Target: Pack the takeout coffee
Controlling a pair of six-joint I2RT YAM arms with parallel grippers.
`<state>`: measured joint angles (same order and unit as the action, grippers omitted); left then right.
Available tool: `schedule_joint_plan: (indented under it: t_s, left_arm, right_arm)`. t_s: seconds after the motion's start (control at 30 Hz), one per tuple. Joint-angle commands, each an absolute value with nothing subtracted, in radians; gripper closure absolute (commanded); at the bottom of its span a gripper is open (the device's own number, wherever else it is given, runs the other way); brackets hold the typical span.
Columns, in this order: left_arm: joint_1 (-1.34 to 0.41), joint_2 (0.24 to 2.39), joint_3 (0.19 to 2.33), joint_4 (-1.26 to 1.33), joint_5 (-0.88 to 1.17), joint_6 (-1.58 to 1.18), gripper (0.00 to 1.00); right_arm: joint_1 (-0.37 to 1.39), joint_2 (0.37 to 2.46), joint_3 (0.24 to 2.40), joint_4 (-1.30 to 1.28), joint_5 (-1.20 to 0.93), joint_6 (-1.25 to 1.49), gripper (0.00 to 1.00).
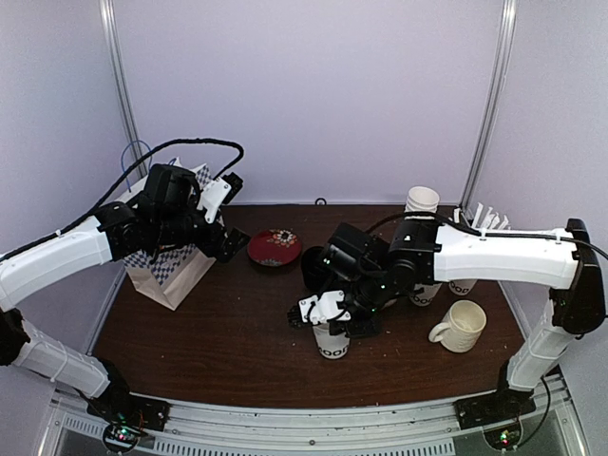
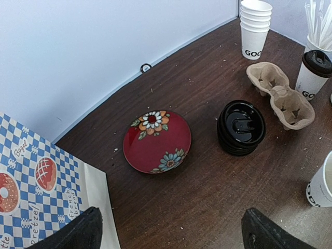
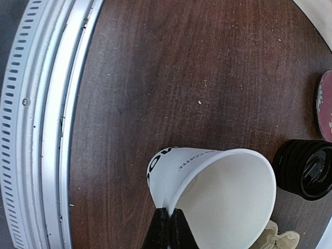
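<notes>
I had the right pincer (image 3: 169,215) clenched on the rim of a lidless white paper cup with black "GOOD" lettering (image 3: 179,161). One finger sat inside the wall and one outside, which I judged the only sure hold on an open, thin-walled cup. The cup was near the middle of the counter's near edge, directly under that pincer. I could not tell whether its base touched the wood. The stack of black plastic dome lids (image 2: 240,127) lay just beyond it towards the far edge. The brown pulp two-cup carrier (image 2: 280,95) was further towards the far right corner, both wells bare, with a lidded white cup (image 2: 313,75) just beside it. So the held cup probably needed a lid before it went into a well. The left pincer (image 2: 171,236) hung released and gripping nothing near the far left corner, beside the blue-checked paper bag (image 2: 41,192) and well apart from the cup.
</notes>
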<state>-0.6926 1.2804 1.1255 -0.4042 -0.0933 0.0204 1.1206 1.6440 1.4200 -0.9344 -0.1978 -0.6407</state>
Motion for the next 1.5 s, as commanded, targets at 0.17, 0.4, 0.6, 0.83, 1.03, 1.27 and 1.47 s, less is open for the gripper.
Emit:
schedule_joint_plan:
  t_s: [0.17,0.4,0.6,0.83,1.03,1.27,1.47]
  left_arm:
    - [-0.686,1.281,1.143,-0.372,-0.073,0.017,0.02]
    - [-0.686,1.291,1.144,-0.374,-0.078,0.015,0.02]
    - [-0.686,1.301,1.149,-0.383,-0.072,0.017,0.03]
    - [-0.686,1.316,1.157,-0.391,-0.059,0.017,0.02]
    - [-0.686,1.337,1.166,-0.403,-0.05,0.023,0.03]
    - [-0.692,1.425,1.326,-0.542,0.068,0.032,0.12]
    - [-0.746,1.533,1.463,-0.629,0.092,0.149,0.14]
  right_arm:
    - [1.135,1.652,1.377,-0.772,-0.086,-0.577,1.0]
    - [1.14,1.696,1.366,-0.744,-0.118,-0.557,1.0]
    - [1.143,1.695,1.346,-0.74,-0.13,-0.564,1.0]
    - [1.15,1.703,1.341,-0.75,-0.158,-0.57,0.96]
    - [1.151,1.676,1.38,-0.818,-0.167,-0.591,0.74]
    - [1.096,1.568,1.503,-1.06,-0.317,-0.636,0.59]
    - [0.889,1.416,1.447,-1.073,-0.418,-0.571,0.52]
